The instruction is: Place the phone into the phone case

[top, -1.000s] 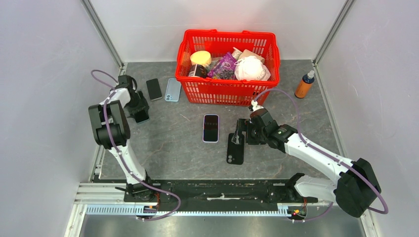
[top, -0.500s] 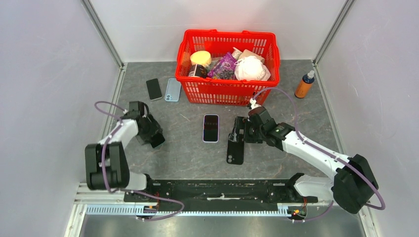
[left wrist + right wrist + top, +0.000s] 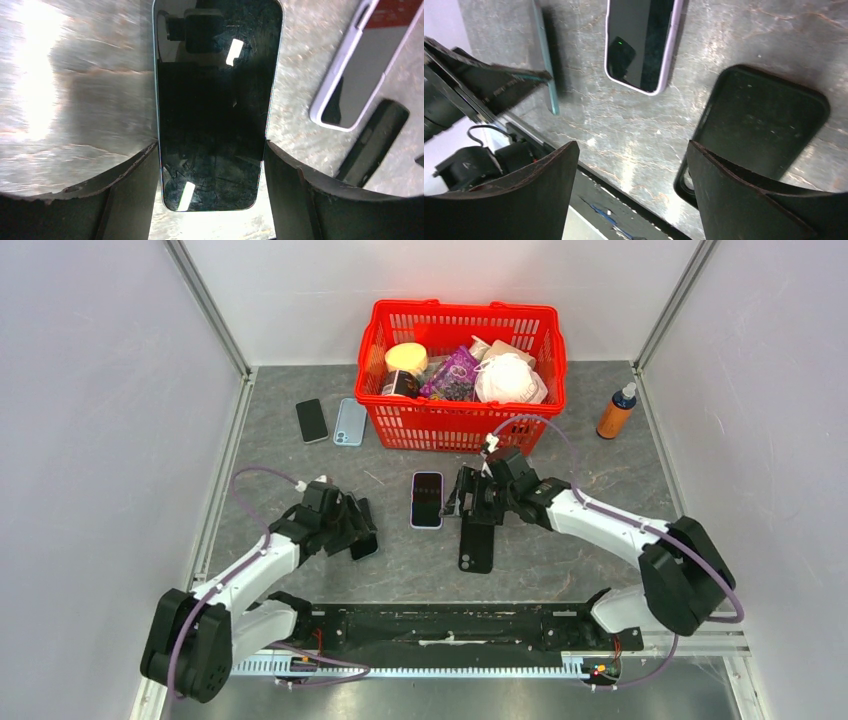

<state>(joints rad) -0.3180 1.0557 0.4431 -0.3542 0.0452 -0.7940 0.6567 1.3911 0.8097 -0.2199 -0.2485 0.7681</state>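
Observation:
My left gripper (image 3: pixel 360 532) is shut on a bare black-screened phone (image 3: pixel 215 100), gripped by its long edges between both fingers (image 3: pixel 132 197). It holds the phone tilted, screen up, left of centre; the right wrist view shows it edge-on (image 3: pixel 546 70). An empty black phone case (image 3: pixel 477 545) lies open side up at centre, also in the right wrist view (image 3: pixel 759 120) and the left wrist view (image 3: pixel 375 142). My right gripper (image 3: pixel 468 498) is open and empty at the case's far end (image 3: pixel 632 150).
A phone in a lilac case (image 3: pixel 427 499) lies screen up between the two grippers. Two more phones (image 3: pixel 311 420) (image 3: pixel 350 421) lie at the back left. A red basket (image 3: pixel 460 425) of goods stands behind. An orange bottle (image 3: pixel 617 412) stands at the right.
My left arm has swung from the left side to just left of centre with the phone in its grip. My right gripper has moved left, over the far end of the black case.

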